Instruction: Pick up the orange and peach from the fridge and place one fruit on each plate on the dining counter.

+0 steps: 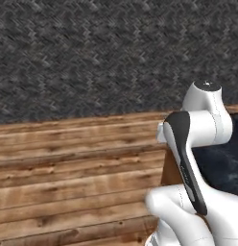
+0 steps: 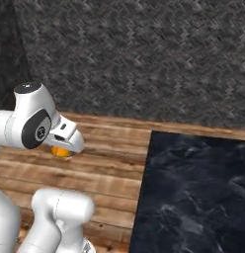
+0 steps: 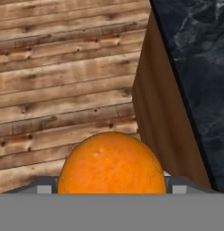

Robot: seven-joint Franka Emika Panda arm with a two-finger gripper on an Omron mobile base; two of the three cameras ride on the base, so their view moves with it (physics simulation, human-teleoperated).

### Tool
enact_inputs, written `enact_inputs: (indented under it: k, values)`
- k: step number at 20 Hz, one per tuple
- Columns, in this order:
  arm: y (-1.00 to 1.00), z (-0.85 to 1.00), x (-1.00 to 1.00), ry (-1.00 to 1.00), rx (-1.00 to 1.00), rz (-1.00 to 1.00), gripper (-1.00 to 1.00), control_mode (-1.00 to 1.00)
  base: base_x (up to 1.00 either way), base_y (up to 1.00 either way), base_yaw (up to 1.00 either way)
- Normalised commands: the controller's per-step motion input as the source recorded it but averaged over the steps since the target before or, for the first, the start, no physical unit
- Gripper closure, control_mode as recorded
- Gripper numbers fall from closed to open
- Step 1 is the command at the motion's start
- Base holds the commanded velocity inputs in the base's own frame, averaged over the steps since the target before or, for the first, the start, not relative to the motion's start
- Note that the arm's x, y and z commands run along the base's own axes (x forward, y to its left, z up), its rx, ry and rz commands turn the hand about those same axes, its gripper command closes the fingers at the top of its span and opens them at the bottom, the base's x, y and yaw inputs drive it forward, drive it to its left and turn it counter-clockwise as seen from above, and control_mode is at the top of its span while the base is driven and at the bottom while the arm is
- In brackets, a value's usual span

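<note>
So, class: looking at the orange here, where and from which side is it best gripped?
Across its widest middle, one finger each side, as the claw holds the orange now. It is round and smooth, so an off-centre pinch would probably slip.

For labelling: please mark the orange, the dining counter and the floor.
orange [image 3: 111, 162]: hand view, middle of its skin.
dining counter [image 2: 193, 188]: right base view, bare black top.
floor [image 1: 68, 187]: left base view, wooden planks.
</note>
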Motion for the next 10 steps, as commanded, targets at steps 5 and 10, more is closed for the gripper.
enact_inputs:
  k: [5,10]
  values:
    - [0.00,0.00,0.00,0.00,0.00,0.00,1.00,1.00,1.00,0.01,-0.01]
    - [0.00,0.00,0.00,0.00,0.00,0.00,1.00,1.00,1.00,0.12,-0.07]
